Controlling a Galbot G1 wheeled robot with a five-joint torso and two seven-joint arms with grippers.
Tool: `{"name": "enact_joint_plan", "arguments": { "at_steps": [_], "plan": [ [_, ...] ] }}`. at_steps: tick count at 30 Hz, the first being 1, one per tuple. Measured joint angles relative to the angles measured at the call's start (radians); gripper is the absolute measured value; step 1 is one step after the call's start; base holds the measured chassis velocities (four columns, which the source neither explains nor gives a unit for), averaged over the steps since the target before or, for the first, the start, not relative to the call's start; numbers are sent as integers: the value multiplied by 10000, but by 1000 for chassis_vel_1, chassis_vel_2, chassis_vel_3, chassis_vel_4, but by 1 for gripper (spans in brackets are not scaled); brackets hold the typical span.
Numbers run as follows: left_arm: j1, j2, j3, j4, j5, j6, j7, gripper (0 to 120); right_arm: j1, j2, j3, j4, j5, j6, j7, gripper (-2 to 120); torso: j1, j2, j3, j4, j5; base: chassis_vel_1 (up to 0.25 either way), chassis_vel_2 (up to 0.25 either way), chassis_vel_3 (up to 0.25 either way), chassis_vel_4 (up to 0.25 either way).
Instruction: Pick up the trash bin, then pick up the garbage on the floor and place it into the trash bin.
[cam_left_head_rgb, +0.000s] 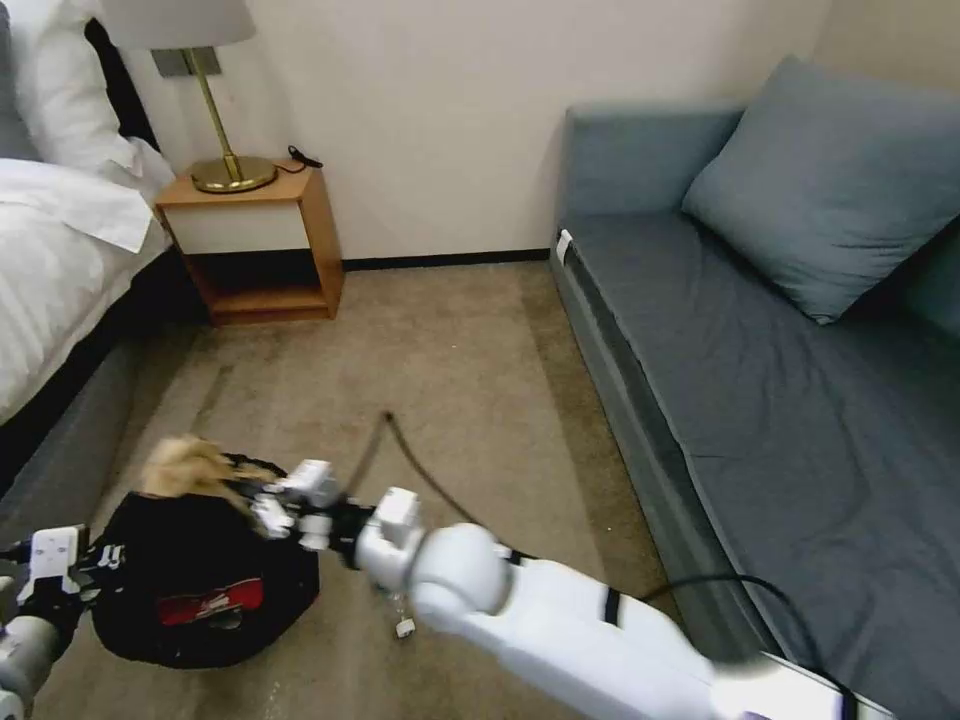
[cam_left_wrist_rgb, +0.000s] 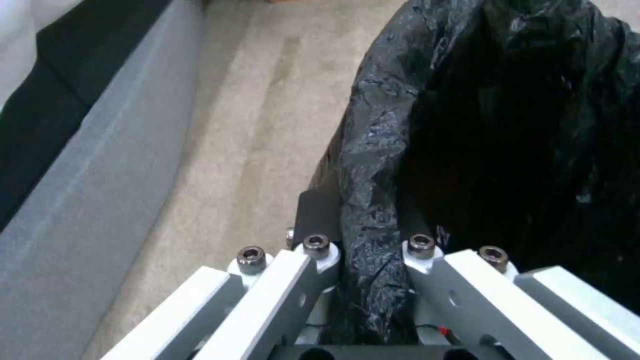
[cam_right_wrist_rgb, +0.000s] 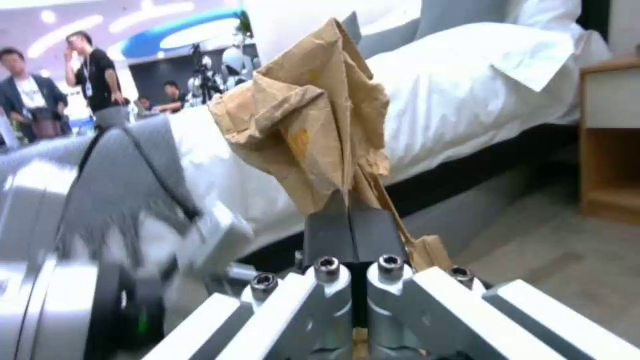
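Head view: right tool (cam_left_head_rgb: 258, 497) clenched on the brown paper wrapper (cam_left_head_rgb: 190, 466), held over the far rim of the trash bin (cam_left_head_rgb: 200, 580).
Left tool (cam_left_wrist_rgb: 363, 245): pinching the bin's black bag rim, bin off the floor.
Inside bin: red-and-white wrapper (cam_left_head_rgb: 210, 603).
Advice: carry the wrapper over the bin's middle before releasing.

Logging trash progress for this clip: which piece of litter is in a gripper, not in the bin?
The crumpled brown paper wrapper, pinched in the right gripper over the bin's far rim. The red-and-white wrapper already lies inside it.
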Motion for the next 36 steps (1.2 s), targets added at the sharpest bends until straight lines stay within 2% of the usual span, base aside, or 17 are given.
{"name": "enact_joint_plan", "arguments": {
  "at_steps": [2, 7, 13, 16, 18, 23, 24, 31, 32, 34, 36],
  "plan": [
    [-3, 46, -13, 3, -14, 1, 0, 5, 137, 468, -207, -559, 55, -15, 239, 0, 0, 0, 0, -2, -2, 0, 0, 0, 0],
    [31, 94, -119, 4, -87, 4, 4, 5, 178, 1096, -519, -1434, -176, 96, 593, 0, 0, -1, 0, -2, -1, 0, 0, 0, 0],
    [54, 93, -149, 6, -107, 4, 12, 5, 53, 1178, -659, -1734, -637, 218, 753, 4, 0, 0, 0, -2, -1, 0, 0, 0, 0],
    [49, 93, -151, 3, -117, 4, 17, 5, -64, 1165, -651, -1698, -700, 179, 796, 19, 1, 0, 0, -4, 0, 0, 0, 0, 0],
    [39, 95, -147, 6, -117, 4, 17, 5, -75, 1150, -647, -1669, -704, 160, 796, 22, 0, 0, 0, -3, 0, 0, 0, 0, 0],
    [-49, 98, -45, 31, -116, 4, 17, 5, -113, 1002, -646, -1546, -995, 96, 736, 46, 0, 0, 0, -4, 2, 0, 0, 0, 0],
    [-49, 98, -45, 31, -116, 4, 17, 5, -113, 1002, -646, -1546, -995, 96, 736, 46, 0, 0, 0, -4, 2, 0, 0, 0, 0],
    [-61, 99, -55, 112, -114, 3, 17, 5, -258, 787, -525, -1334, -1281, 27, 873, 73, 0, 0, 0, -3, 3, 0, 0, 0, 0],
    [-62, 103, -69, 132, -114, 2, 17, 5, -319, 692, -457, -1270, -1458, 13, 1022, 79, 0, 0, 0, -3, 4, 0, 0, 0, 0],
    [-65, 105, -76, 139, -115, 1, 17, 5, -372, 611, -394, -1241, -1673, 75, 1081, 82, 1, 0, 0, -2, 4, 0, 0, 0, 0],
    [-69, 111, -100, 144, -124, 2, 17, 5, -578, 272, -163, -1165, -2723, 539, 1065, 91, 1, 0, 0, -1, 5, 0, 0, 0, 0]
  ]
}}
